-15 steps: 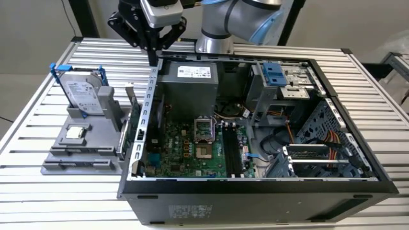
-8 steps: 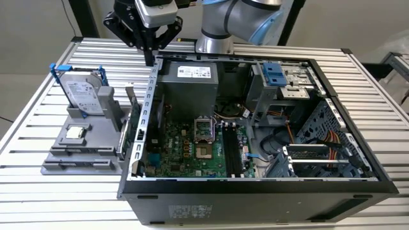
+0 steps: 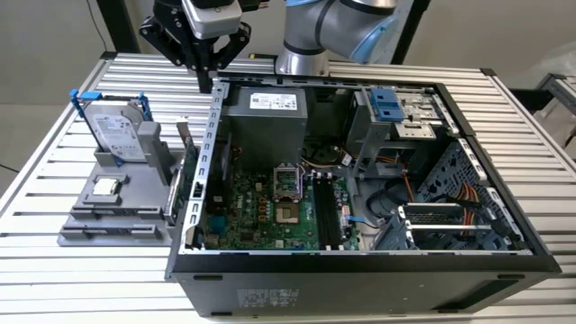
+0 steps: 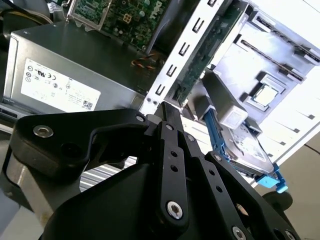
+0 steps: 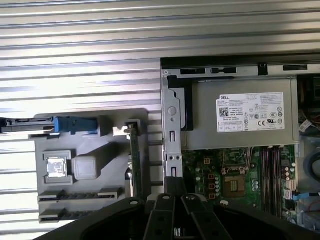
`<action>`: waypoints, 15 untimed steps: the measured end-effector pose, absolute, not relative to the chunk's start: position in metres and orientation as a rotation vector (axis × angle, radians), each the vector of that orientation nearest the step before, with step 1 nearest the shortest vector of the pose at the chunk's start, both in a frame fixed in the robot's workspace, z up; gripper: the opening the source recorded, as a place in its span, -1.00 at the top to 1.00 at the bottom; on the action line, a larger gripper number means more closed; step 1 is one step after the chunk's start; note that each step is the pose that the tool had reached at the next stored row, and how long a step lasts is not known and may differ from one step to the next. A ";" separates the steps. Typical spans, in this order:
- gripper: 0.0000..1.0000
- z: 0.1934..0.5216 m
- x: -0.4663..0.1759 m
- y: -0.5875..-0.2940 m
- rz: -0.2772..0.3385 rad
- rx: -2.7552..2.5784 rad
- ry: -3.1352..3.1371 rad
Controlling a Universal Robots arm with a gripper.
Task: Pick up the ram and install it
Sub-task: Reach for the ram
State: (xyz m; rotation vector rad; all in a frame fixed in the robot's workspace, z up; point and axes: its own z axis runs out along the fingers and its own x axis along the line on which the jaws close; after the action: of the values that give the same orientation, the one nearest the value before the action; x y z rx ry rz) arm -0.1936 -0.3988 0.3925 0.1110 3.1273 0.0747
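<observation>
The ram (image 3: 178, 181) is a thin dark stick standing on edge in a narrow slot at the grey holder's front. It also shows in both wrist views, ram (image 5: 134, 160) and ram (image 4: 206, 52). My gripper (image 3: 207, 82) hangs high over the case's back corner on the exterior view's left, well behind and above the ram. Its black fingers (image 4: 164, 112) are pressed together with nothing between them. The gripper (image 5: 172, 186) points down near the case wall. The memory slots (image 3: 326, 212) lie on the motherboard inside the case.
A silver hard drive (image 3: 117, 131) in a blue-handled bracket stands upright at the holder's back. A small square processor chip (image 3: 108, 187) lies in the holder. The power supply (image 3: 266, 115) fills the case's back corner. The slatted metal table (image 3: 54, 283) carries everything.
</observation>
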 end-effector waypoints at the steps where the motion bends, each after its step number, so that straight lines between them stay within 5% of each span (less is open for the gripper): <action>1: 1.00 0.393 -0.194 -0.399 0.075 0.111 3.128; 15: 1.00 0.393 -0.204 -0.399 0.075 0.111 3.131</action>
State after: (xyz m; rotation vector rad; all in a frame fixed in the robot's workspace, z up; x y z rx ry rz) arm -0.2040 -0.3988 0.3925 0.1113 3.1308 0.0746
